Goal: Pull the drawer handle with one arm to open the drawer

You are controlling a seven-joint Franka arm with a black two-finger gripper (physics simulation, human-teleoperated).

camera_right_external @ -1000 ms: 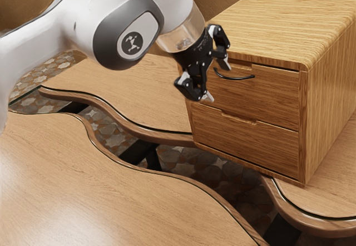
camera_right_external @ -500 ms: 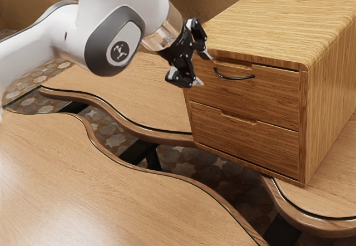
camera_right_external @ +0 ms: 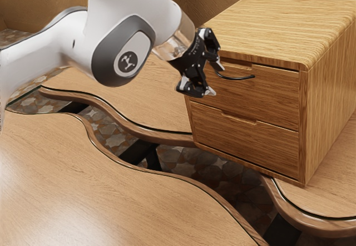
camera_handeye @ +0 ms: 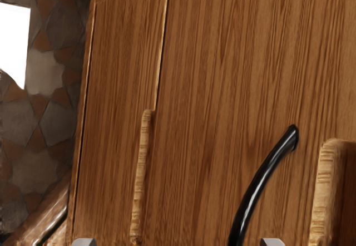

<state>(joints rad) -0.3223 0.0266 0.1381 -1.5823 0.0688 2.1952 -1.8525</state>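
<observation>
A wooden cabinet [camera_right_external: 278,23] with two drawers stands at the exterior view's right. Its top drawer [camera_right_external: 261,93] carries a thin curved black handle [camera_right_external: 236,78] and looks flush with the cabinet's face. My black gripper [camera_right_external: 213,79] hovers at the handle's left end, right in front of the drawer front, open. In the wrist view the handle [camera_handeye: 261,182] curves down between my two grey fingertips [camera_handeye: 83,241], nearer to one of them and held by neither. A second drawer [camera_right_external: 245,134] with a wooden lip lies below.
The cabinet rests on a curved wooden tabletop [camera_right_external: 328,190]. Another wavy-edged tabletop [camera_right_external: 67,190] fills the foreground, with a gap of patterned stone floor [camera_right_external: 183,162] between them. My white arm [camera_right_external: 111,29] comes in from the upper left.
My hand drew back up and to the left from the handle's end half a second ago. It has since returned right and down, close to the drawer front again. The drawer has not moved.
</observation>
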